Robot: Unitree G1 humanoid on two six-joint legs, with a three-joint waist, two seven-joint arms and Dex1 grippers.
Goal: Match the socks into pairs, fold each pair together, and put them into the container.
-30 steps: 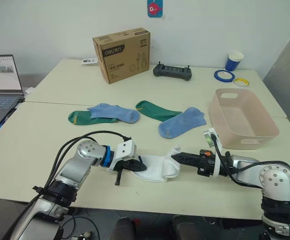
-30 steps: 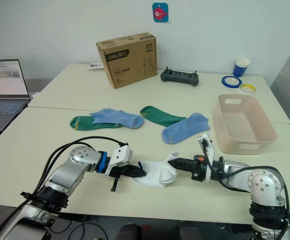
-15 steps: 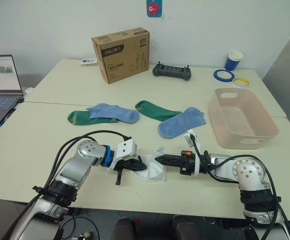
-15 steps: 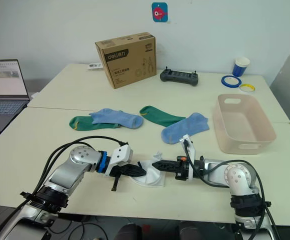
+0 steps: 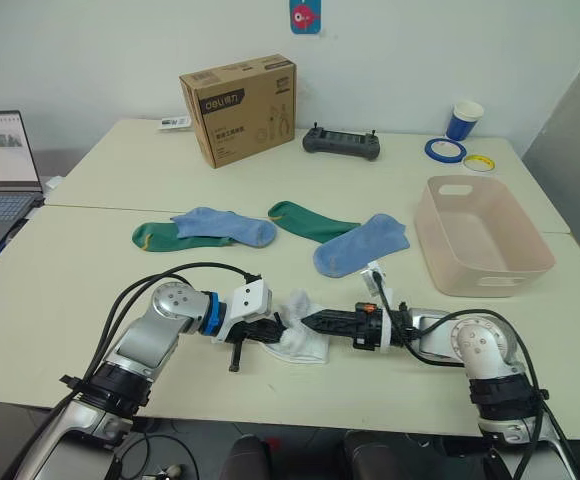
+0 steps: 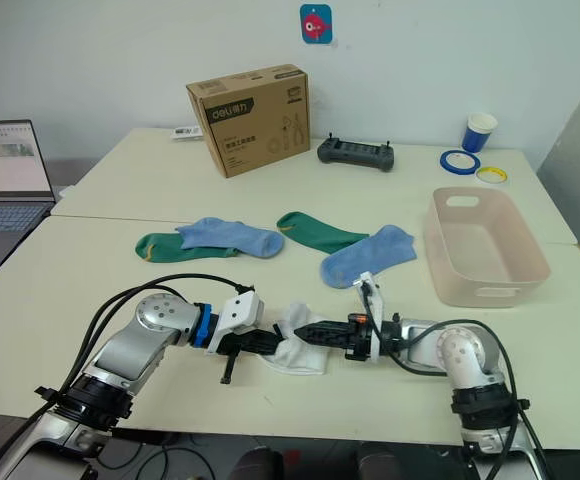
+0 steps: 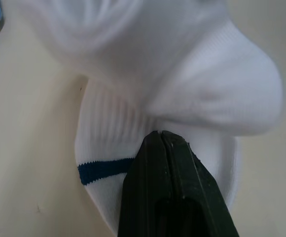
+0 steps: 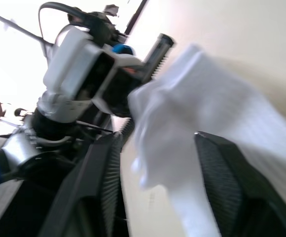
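A pair of white socks (image 5: 300, 342) lies folded over on itself near the table's front edge. My left gripper (image 5: 274, 329) is shut on its blue-striped cuff (image 7: 103, 168), the fingers (image 7: 172, 197) pressed together. From the right, my right gripper (image 5: 306, 322) reaches over the fold; its fingers (image 8: 101, 192) stand apart with the white cloth (image 8: 217, 113) lying loose between them. Farther back, a light blue sock (image 5: 225, 226) overlaps a dark green sock (image 5: 162, 236). Another dark green sock (image 5: 310, 220) lies beside a second light blue sock (image 5: 362, 245). The pink container (image 5: 485, 283) stands empty at the right.
At the back stand a brown cardboard box (image 5: 238, 107), a black controller (image 5: 342, 143), a blue paper cup (image 5: 467, 120) and two tape rolls (image 5: 446, 150). A laptop (image 5: 0, 170) sits at the far left on another table.
My right gripper carried the socks' free end leftward over the part my left gripper holds, folding them, then opened its fingers. The left gripper stayed put.
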